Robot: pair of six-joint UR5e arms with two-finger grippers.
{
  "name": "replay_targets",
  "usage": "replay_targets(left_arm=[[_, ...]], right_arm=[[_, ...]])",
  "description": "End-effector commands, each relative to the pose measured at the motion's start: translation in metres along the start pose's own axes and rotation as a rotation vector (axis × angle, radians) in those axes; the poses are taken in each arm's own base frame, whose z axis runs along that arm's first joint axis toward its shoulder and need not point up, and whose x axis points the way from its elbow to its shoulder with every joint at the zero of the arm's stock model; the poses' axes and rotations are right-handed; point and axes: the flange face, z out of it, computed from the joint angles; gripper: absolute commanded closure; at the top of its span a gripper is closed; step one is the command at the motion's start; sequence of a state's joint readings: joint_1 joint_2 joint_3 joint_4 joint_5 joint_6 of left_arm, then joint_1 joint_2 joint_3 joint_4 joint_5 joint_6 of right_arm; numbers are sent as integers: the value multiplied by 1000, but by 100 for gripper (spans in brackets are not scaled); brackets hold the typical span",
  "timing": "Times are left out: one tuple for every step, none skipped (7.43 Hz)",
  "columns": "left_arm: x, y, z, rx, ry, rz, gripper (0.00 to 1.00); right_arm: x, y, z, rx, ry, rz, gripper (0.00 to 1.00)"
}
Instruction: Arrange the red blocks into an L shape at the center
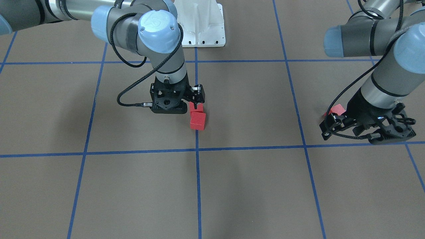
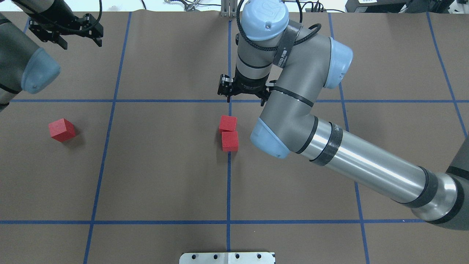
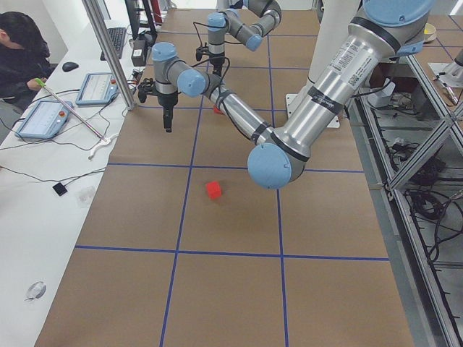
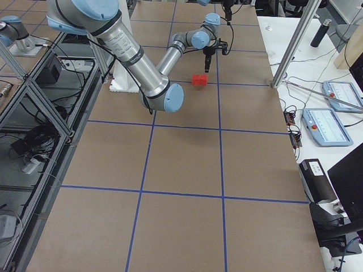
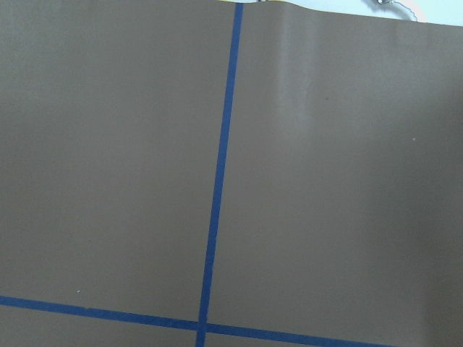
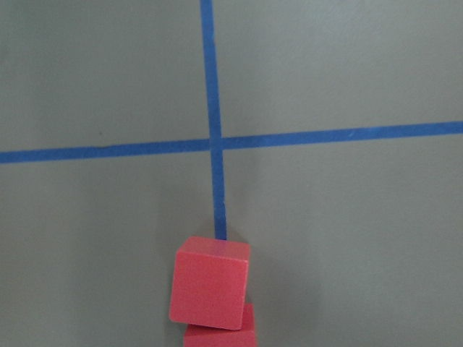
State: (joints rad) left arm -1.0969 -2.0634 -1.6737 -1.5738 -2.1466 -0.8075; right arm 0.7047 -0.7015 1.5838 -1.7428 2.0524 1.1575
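Two red blocks (image 2: 228, 123) (image 2: 230, 141) sit touching in a short column on the central blue tape line (image 2: 228, 183), the far one slightly turned; they also show in the front view (image 1: 198, 120) and the right wrist view (image 6: 210, 282). My right gripper (image 2: 243, 96) hovers just beyond them near the tape crossing, open and empty; it shows in the front view too (image 1: 195, 99). The third red block (image 2: 62, 129) lies alone at the far left (image 1: 338, 109). My left gripper (image 2: 80, 39) is raised, open and empty, farther out than that block (image 1: 328, 126).
The white metal base (image 1: 202, 23) stands at the robot's side of the table. The brown floor is split by a blue tape grid. The left wrist view shows only floor and a tape crossing (image 5: 202, 325). An operator's bench with tablets (image 3: 43, 119) runs along the far edge.
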Motion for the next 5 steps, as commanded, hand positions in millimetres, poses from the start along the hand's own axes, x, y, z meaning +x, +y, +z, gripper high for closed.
replay_targets(left_arm=[[-77,45,32,20,20,13,0],[-107,66,40,7,-5,-14,0],[-144,89,52,-7,-55,-48,0],[-158,103,58,-12,-67,-119,0],[-161,115,68,-2,-47,-161,0]], right_arm=[[63,-36,-40,23,38,-42,1],[98,-54,-50,39,65,-80,1],[131,-69,-49,43,89,-114,1],[153,-77,-49,46,107,-140,1],[170,-81,-50,48,114,-162,1]])
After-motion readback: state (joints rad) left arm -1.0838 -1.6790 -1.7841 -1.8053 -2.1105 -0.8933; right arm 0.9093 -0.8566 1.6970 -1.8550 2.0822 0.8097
